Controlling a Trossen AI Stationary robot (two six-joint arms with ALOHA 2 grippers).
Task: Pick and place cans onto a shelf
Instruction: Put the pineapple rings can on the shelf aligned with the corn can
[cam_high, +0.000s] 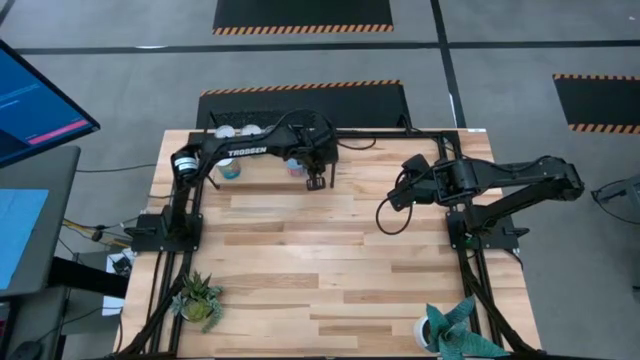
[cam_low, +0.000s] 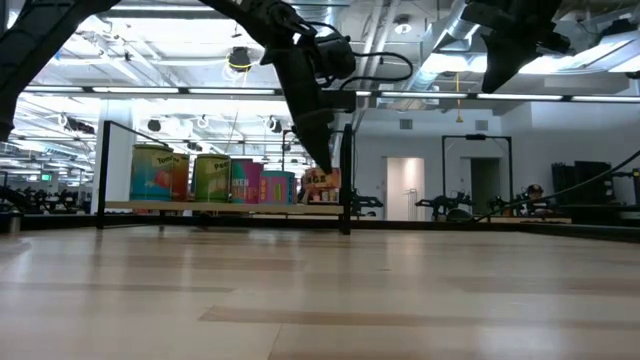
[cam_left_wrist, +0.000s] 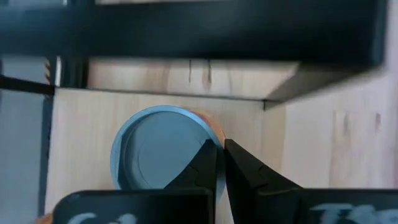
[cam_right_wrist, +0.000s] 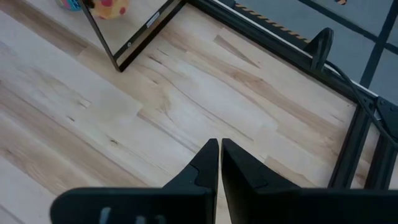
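The shelf (cam_high: 265, 172), a light wood panel in a thin black frame, stands at the table's far side. Several cans stand in a row on it (cam_low: 212, 177). At the row's right end is an orange can with a pale blue top (cam_left_wrist: 155, 152), standing upright on the panel. My left gripper (cam_left_wrist: 221, 152) is shut and slants down over that can's rim on the right side. My right gripper (cam_right_wrist: 219, 149) hangs slightly open above bare table at the right, with nothing between its fingers. My left gripper's shut fingertips (cam_left_wrist: 208, 155) lie over the edge of the orange can's pale blue top (cam_left_wrist: 199, 134), coming from above and slanting down. I cannot tell whether they touch the can. The can stands upright on the shelf panel.
Two potted plants stand near the table's front edge, one at the left (cam_high: 198, 297) and one at the right (cam_high: 455, 330). The shelf's black upright (cam_low: 346, 170) rises just right of the orange can. Black frame rails (cam_right_wrist: 348, 155) run along the table's right side.
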